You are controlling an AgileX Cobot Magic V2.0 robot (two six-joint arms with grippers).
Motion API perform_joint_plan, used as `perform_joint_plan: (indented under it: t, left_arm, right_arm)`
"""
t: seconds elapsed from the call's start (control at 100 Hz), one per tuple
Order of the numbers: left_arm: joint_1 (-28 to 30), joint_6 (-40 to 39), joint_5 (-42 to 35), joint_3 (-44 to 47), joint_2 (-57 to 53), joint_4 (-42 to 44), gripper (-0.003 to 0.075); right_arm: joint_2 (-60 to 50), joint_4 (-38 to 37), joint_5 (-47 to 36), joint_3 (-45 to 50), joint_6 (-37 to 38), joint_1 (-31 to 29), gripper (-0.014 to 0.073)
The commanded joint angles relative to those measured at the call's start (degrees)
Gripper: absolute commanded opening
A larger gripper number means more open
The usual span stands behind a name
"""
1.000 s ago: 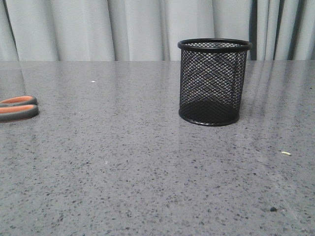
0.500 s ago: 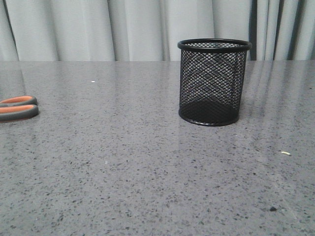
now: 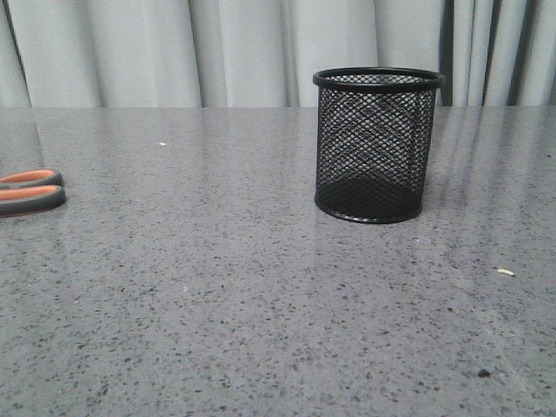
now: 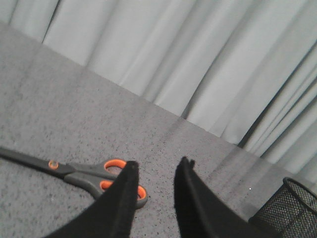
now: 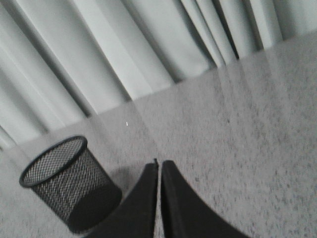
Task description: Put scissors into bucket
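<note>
The scissors lie flat at the table's left edge in the front view, only the grey, orange-lined handle loops showing. In the left wrist view the scissors lie on the table, blade tips out of the picture, blades pointing away from the bucket. My left gripper is open and empty above the table, one finger in front of the handle loops. The bucket, a black wire-mesh cup, stands upright right of centre; it also shows in the left wrist view and the right wrist view. My right gripper is shut and empty, beside the bucket.
The grey speckled table runs back to grey curtains. A small pale crumb and a dark speck lie at the front right.
The scissors' handles have slid very slightly left at the frame edge; the bucket has not moved.
</note>
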Motion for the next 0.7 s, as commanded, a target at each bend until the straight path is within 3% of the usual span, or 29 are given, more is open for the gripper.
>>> perform_joint_plan:
  t: [0.0,0.13,0.2,0.3,0.4,0.56,0.69]
  left_arm:
    - [0.0,5.9,0.3,-6.2,5.3,0.2,0.0319]
    - [0.0,11.6,6.2,-12.4,13.7,0.6,0.0326]
    - [-1.8,12.2,6.6,-15.0,17.3,0.6,0.0326]
    - [-4.9,12.2,9.4,-19.4,22.9,4.2,0.0326]
    - [-7.3,13.2,17.8,-25.0,29.8,10.3,0.0326]
    - [-9.3,29.2,34.2,-35.5,42.9,17.2,0.0326]
    - [-11.5,41.9,38.3,-41.7,50.5,24.4,0.0326]
  right_arm:
    - [4.6,0.1,1.0,-5.3,-0.4,-0.3,0.0102]
    - [10.4,0.1,7.6,-10.3,-0.4,-0.2,0.0349]
    - [12.6,0.1,10.0,-12.6,-1.2,-0.2,0.0419]
    - [14.1,0.1,11.2,-15.1,-4.1,-0.2,0.0426]
    - [14.0,0.1,11.4,-16.6,-5.4,-0.2,0.0426]
    - [14.0,0.2,11.0,-17.5,-5.5,0.1,0.0426]
    - [14.0,0.2,10.6,-17.5,-5.6,1.8,0.0426]
